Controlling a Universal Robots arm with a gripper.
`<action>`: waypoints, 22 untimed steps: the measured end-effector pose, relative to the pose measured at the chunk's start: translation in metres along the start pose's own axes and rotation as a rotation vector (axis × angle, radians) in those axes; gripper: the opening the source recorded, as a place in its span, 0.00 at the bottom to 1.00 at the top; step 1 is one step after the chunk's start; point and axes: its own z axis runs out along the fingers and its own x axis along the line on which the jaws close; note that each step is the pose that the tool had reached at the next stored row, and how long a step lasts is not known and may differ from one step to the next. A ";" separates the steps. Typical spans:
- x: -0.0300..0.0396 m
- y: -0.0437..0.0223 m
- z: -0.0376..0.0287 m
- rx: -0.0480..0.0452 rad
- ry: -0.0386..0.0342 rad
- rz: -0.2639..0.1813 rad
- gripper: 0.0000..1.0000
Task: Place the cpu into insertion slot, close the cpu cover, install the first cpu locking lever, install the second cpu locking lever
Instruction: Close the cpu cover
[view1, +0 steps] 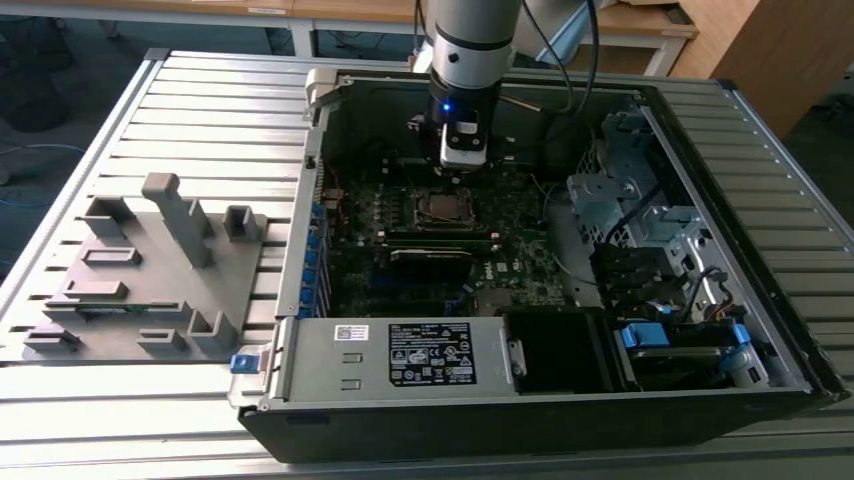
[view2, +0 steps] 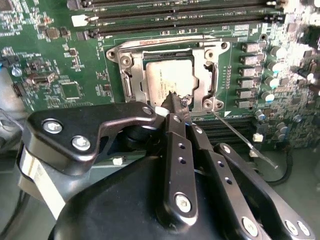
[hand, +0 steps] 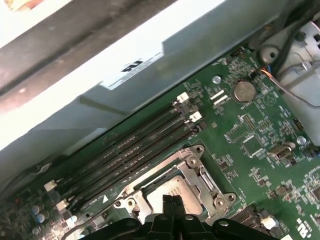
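The cpu (view2: 167, 77) lies flat in the insertion slot (view1: 441, 207), its dull silver top showing through the window of the cpu cover (view2: 211, 75). The cover lies down flat over it. My gripper (view2: 176, 101) is shut, nothing visible between its black fingers, and its tips sit at the socket's edge beside a small wire hook (view2: 186, 100). One thin locking lever (view2: 240, 136) sticks out loose from a socket corner across the board. Another thin rod (view2: 165, 40) runs along the opposite socket edge. In the first wrist view, the gripper (hand: 170, 204) hovers over the cpu (hand: 172, 192).
Long black memory slots (hand: 135, 150) lie beside the socket. The open computer case (view1: 534, 400) surrounds the board, with a power supply (view1: 400, 355) in front and a drive cage (view1: 627, 200) on the exterior view's right. A grey fixture plate (view1: 147, 270) rests on the slatted table.
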 end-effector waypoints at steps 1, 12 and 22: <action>0.0000 0.0000 0.0001 0.0001 0.0003 -0.014 0.10; 0.0000 0.0000 0.0014 0.0017 0.0038 -0.201 0.10; -0.0001 0.0000 0.0043 0.0039 0.0070 -0.384 0.10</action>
